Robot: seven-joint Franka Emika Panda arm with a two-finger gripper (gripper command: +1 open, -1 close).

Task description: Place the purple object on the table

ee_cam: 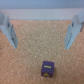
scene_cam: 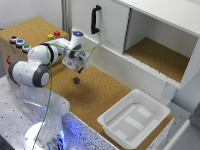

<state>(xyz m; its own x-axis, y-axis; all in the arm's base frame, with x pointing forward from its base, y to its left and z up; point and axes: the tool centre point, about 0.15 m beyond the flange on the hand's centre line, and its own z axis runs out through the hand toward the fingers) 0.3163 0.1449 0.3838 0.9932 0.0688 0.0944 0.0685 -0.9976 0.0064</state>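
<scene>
Purple object (ee_cam: 47, 69) on table (scene_cam: 95, 95), clear of pincer (ee_cam: 41, 30); pincer wide, holding nothing.

The claw (ee_cam: 42, 30) is cut off by the wrist view's edge, and the purple object (ee_cam: 47, 69) is blurred.

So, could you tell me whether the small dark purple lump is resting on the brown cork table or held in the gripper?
On the table: the purple lump lies on cork, clear of the open gripper.
</scene>
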